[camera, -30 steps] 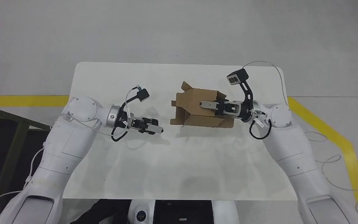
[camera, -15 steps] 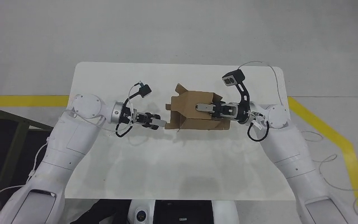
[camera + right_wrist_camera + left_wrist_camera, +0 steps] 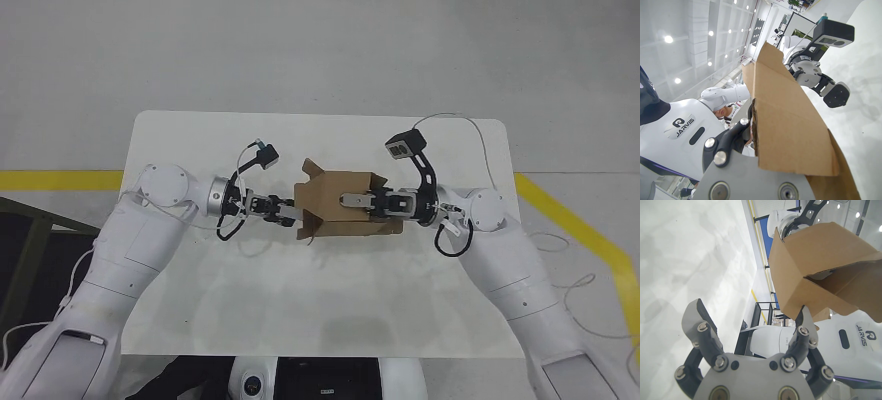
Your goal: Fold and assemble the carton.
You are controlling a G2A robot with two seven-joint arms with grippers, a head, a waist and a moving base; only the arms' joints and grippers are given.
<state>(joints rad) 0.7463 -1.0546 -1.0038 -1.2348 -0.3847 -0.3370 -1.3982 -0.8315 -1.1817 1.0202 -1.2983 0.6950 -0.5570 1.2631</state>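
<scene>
The brown cardboard carton (image 3: 340,203) is held on its side in the air above the middle of the white tabletop (image 3: 300,300), between the two arms, with its open end toward the left arm. In the left wrist view that end shows a hollow brown inside. A small pale patch sits deep in the opening, too little of it to name. The end flaps (image 3: 314,172) are unfolded and splay outward, one to the far side and one to the near side.

The right gripper (image 3: 352,200) grasps the carton at its upper wall. One finger lies along the outside of the panel. In the right wrist view the cardboard edge runs right past that finger and hides the other one behind the panel. The carton's end nearest the right arm is cut off there by the gripper body.

The left gripper (image 3: 288,214) sits just beside the open end with its fingers (image 3: 702,315) released and spread wide. One fingertip touches the lower corner of a flap, and the other stands apart over the tabletop with nothing between the two.

The carton's underside hangs clear of the tabletop.

The carton is well apart from all four tabletop edges, and the widest stretch of white surface lies on the near side.
</scene>
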